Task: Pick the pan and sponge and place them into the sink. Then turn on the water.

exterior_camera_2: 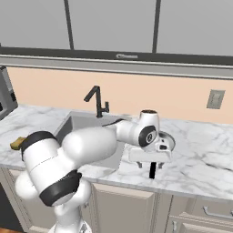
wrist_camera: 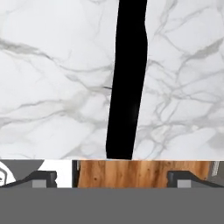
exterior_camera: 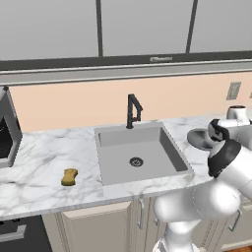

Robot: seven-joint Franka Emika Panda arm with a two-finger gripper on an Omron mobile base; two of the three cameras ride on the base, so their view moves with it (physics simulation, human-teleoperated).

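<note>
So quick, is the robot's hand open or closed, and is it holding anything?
Gripper: open, holding nothing; the fingers stand wide apart over the pan's black handle.

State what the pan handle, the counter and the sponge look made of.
Pan handle: matte black, probably plastic; flat, no shine.
Counter: polished white marble or imitation, judging by the grey veins.
Sponge: mustard-yellow foam, seemingly; dull, with a pinched waist.

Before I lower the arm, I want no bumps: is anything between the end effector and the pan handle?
Nothing visible. The end effector hangs right over the pan's black handle, which lies on bare counter between the spread fingers.
</note>
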